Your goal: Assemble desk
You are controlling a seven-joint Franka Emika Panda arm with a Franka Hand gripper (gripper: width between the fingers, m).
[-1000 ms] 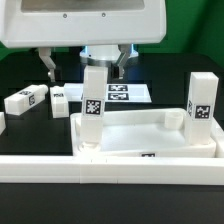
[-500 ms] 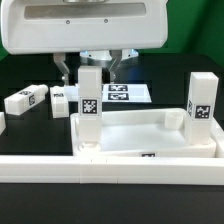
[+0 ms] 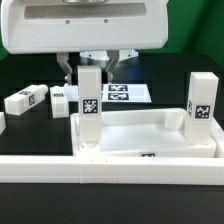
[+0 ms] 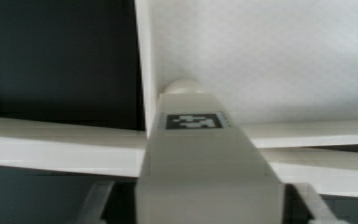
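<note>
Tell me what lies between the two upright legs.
In the exterior view, the stretch from the upright leg at its left to the upright leg at its right is the desk top, bare but for a small round peg near the right leg.

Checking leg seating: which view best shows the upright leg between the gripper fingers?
Exterior view: the leg shows full length, upright at a corner of the desk top, with the gripper closed on its upper end. The wrist view looks down along the leg, foreshortened; its base is visible.

a tagged white leg (image 4: 202,170) rises from the desk top (image 4: 265,45).
</note>
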